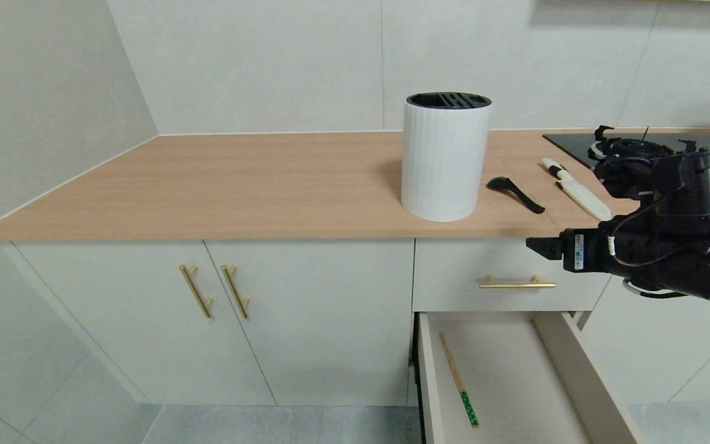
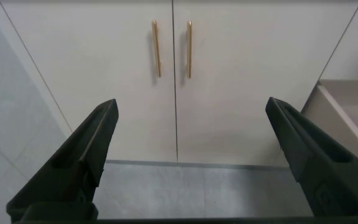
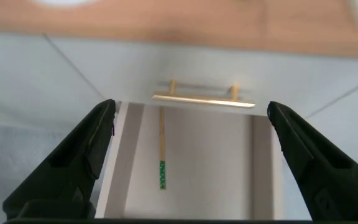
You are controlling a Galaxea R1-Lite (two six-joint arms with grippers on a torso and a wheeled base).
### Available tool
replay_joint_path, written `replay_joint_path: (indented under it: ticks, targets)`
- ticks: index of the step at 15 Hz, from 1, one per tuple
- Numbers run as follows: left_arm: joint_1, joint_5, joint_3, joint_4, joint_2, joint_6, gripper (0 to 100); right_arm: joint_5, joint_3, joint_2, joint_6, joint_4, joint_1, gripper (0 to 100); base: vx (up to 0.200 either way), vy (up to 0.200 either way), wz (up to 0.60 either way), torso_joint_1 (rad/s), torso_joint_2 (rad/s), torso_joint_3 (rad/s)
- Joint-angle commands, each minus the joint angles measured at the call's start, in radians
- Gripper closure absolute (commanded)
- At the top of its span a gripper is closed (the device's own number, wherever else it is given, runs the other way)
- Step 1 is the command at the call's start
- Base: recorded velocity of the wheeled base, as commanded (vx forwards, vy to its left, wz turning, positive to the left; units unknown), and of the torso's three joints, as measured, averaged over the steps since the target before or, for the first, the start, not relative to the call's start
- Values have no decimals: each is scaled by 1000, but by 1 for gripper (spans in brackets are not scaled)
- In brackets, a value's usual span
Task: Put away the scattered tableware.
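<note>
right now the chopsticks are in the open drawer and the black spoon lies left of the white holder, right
Not quite: the head view shows the black spoon right of the white holder. The chopsticks are indeed in the open drawer.

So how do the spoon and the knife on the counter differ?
The spoon is black; the knife is mostly white. The knife looks longer and straight, the spoon shorter with a rounded bowl end. The spoon lies nearer the white holder, the knife nearer the stove. Both lie flat on the counter, angled alike.
</note>
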Motion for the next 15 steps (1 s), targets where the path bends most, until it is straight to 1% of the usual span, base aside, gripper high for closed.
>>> replay_joint_path:
  ticks: [1,6,7,10,12,14,15]
  targets:
    - [0,0,0,0,0,0,0,0,0,5,0,-1,0,0,0,0,0,207,-471,-276]
    - [0,0,0,0,0,0,0,2,-1,28,0,-17,-3,0,0,0,0,220,-497,-284]
    - [0,0,0,0,0,0,0,3,0,36,0,-31,-15,0,0,0,0,139,-300,-163]
    - [0,0,0,1,0,0,0,11,2,54,-43,-79,-47,0,0,0,0,46,-98,-58]
    - [0,0,0,0,0,0,0,13,-17,103,-63,-182,-63,0,0,0,0,0,0,0]
    - [0,0,0,0,0,0,0,34,-43,143,-112,-223,-87,0,0,0,0,0,0,0]
    - [0,0,0,1,0,0,0,118,-95,184,-173,-238,-119,0,0,0,0,0,0,0]
